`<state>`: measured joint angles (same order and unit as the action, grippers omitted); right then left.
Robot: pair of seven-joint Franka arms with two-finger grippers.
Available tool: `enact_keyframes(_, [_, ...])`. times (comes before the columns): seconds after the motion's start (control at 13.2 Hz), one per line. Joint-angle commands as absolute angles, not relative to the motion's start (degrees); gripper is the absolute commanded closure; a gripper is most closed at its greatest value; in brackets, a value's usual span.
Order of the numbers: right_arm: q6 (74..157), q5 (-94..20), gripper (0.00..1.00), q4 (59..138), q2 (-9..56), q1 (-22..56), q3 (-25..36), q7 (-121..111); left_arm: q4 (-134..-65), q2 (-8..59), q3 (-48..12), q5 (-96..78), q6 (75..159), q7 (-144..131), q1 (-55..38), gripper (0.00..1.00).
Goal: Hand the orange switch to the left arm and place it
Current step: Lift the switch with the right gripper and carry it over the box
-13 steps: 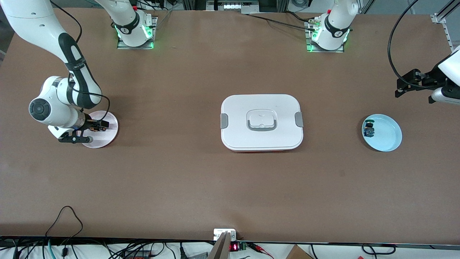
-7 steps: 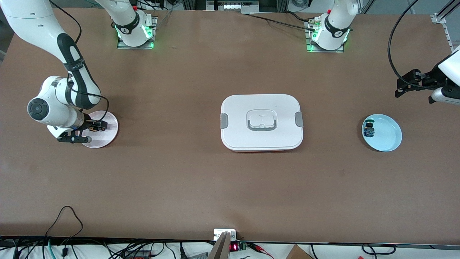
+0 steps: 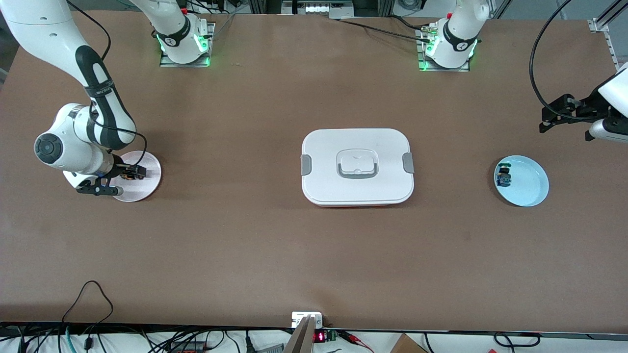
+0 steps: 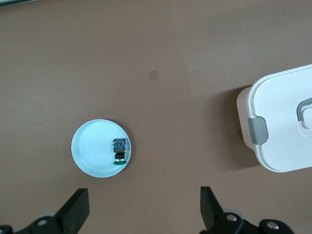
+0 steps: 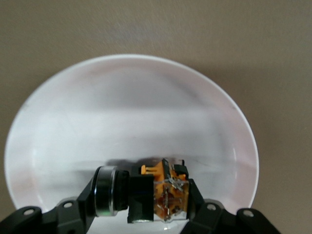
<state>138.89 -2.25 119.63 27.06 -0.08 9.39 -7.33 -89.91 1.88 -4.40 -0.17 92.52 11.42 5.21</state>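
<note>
The orange switch [image 5: 163,194] lies sideways between the fingers of my right gripper [image 5: 141,200], which is shut on it low over the pale pink plate [image 5: 131,112]. In the front view the right gripper [image 3: 128,173] and the switch [image 3: 129,171] are at the plate [image 3: 147,185], toward the right arm's end of the table. The white box [image 3: 357,166] stands closed in the middle of the table. My left gripper [image 3: 553,116] is open and empty, up over the table at the left arm's end. In the left wrist view, the left gripper [image 4: 144,207] has its fingers wide apart.
A light blue plate [image 3: 530,186] holds a blue-based switch [image 3: 503,176] with a dark green cap, between the box and the left arm's end. Both show in the left wrist view, the plate [image 4: 90,148] and switch [image 4: 119,150], with the box's corner [image 4: 282,126].
The right gripper has just shut on the orange switch. The left arm has not moved.
</note>
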Motion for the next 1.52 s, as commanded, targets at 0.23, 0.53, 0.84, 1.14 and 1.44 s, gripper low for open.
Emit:
enact_keyframes(0.23, [125.27,-2.99,0.86,111.29,20.66,-0.35,6.08,-8.26,-88.51,2.55,-4.31,-0.18,92.2,12.22,5.36,0.0])
enact_keyframes(0.53, [121.38,-2.99,0.99,107.58,17.5,-0.26,1.95,-8.87,-88.51,2.55,-4.31,-0.44,92.11,12.22,5.36,0.0])
enact_keyframes(0.84, [116.81,-5.18,1.0,103.46,13.89,-0.09,-3.24,-9.93,-88.51,2.64,-4.39,-0.97,92.28,12.3,5.01,0.0])
enact_keyframes(1.14, [118.12,-7.29,1.0,98.1,13.01,0.44,-11.05,-9.84,-88.24,9.4,-5.27,2.53,92.02,11.95,1.41,0.0])
enact_keyframes(1.44, [123.83,-10.98,1.0,95.19,12.22,0.97,-18.18,-10.37,-87.63,12.55,-4.92,2.02,91.76,12.22,2.11,0.0])
